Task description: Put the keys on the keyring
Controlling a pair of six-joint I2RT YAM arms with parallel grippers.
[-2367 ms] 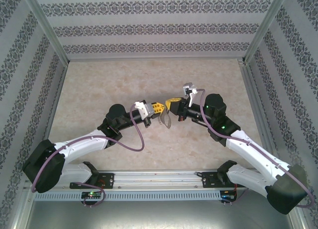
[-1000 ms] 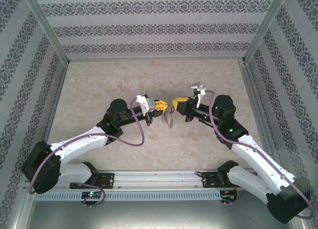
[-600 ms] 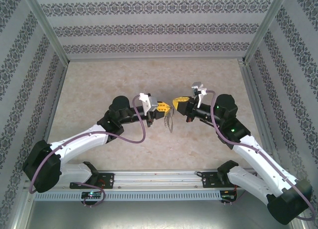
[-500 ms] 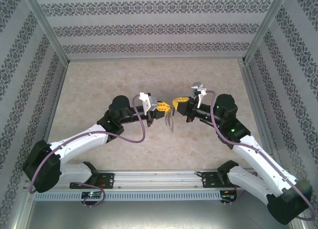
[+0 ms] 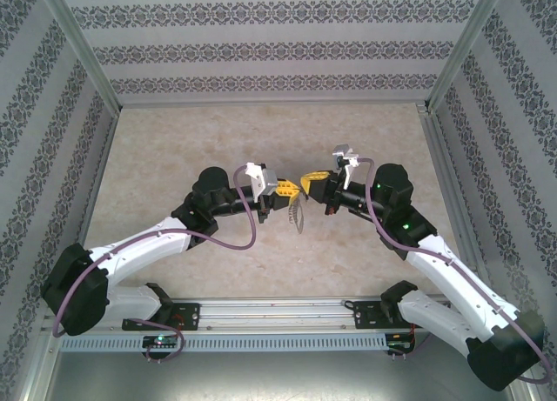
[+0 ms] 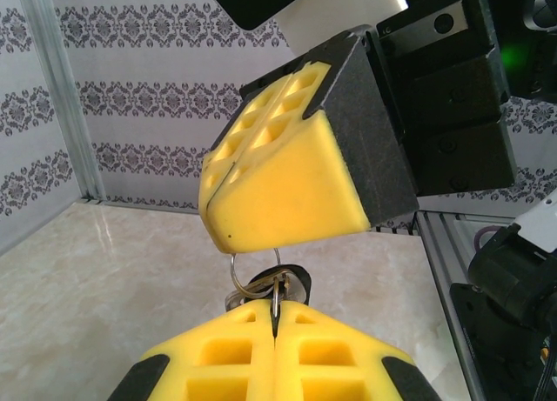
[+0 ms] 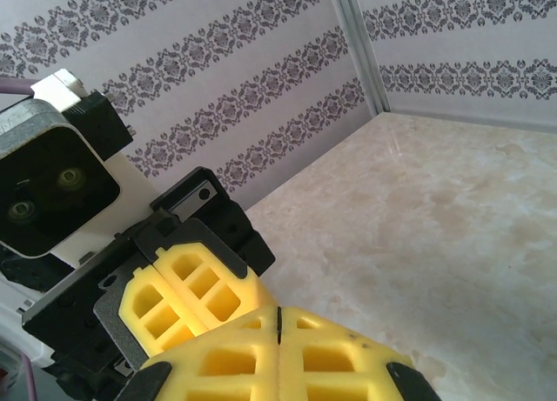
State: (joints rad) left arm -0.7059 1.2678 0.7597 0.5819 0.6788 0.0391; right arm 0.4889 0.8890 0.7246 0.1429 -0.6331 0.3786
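Observation:
Over the table's middle, my left gripper [image 5: 291, 192] and right gripper [image 5: 306, 184] meet tip to tip, both shut. The keyring [image 5: 298, 217] hangs just below them as a thin grey loop. In the left wrist view my left gripper [image 6: 275, 312] pinches a thin metal wire [image 6: 275, 294], seemingly the keyring seen edge-on. A key's dark head [image 6: 298, 282] sits just past the tips. Its small pale loop [image 6: 235, 266] runs up into the right gripper's yellow fingers [image 6: 278, 192]. In the right wrist view my right gripper [image 7: 278, 317] rests against the left gripper's fingers [image 7: 187, 292]; what it grips is hidden.
The marble-look table [image 5: 174, 149] is enclosed by patterned walls [image 5: 278, 49] at the back and sides, with metal posts [image 5: 83, 44] at the corners. A rail [image 5: 278, 310] with both arm bases runs along the near edge.
My left gripper has moved slightly right until its tips meet the right gripper's; a gap was between them a second ago. The keyring still hangs beneath. Both stay shut.

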